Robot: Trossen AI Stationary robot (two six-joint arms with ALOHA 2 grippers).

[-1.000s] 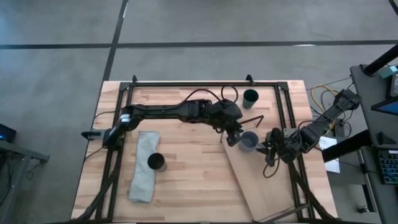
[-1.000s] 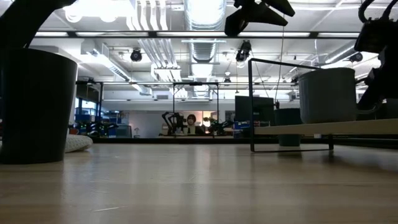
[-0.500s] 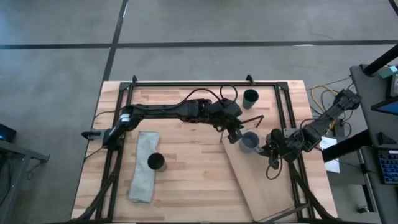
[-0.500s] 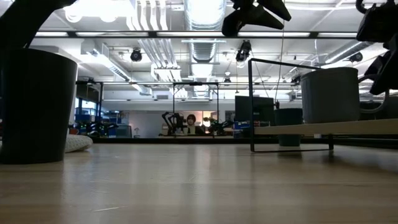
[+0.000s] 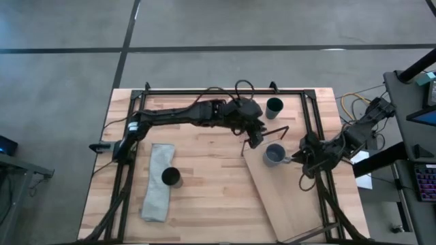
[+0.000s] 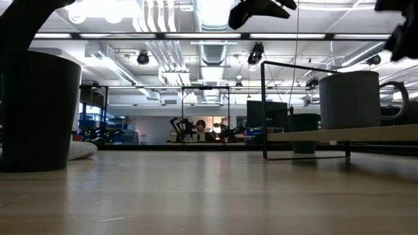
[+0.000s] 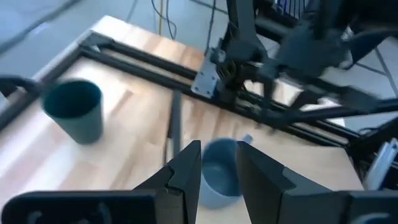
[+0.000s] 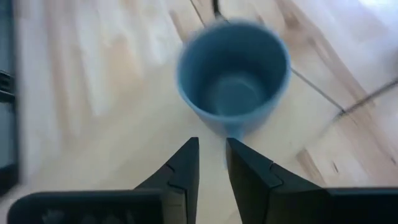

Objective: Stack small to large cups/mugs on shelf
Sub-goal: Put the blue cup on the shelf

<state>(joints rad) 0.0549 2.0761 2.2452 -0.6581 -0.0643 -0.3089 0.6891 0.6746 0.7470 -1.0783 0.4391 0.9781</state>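
Observation:
The blue-grey mug stands upright on its base at the far end of the pale wooden shelf, its handle pointing toward the table's right. My left gripper hovers open above and to the left of the mug. My right gripper is open just to the right of the handle, raised clear of the mug. The teal cup stands near the far edge. The black cup rests beside the grey cloth.
The shelf's dark wire frame rises beside the mug at the board's far end. Black frame rails run along the table's sides. Bare butcher-block top lies between the cloth and the shelf.
My right gripper has drawn back from the mug toward the table's right edge and risen, so the handle now shows free in the low view. My left gripper has moved up and toward the far edge, away from the mug. The mug stays on the shelf.

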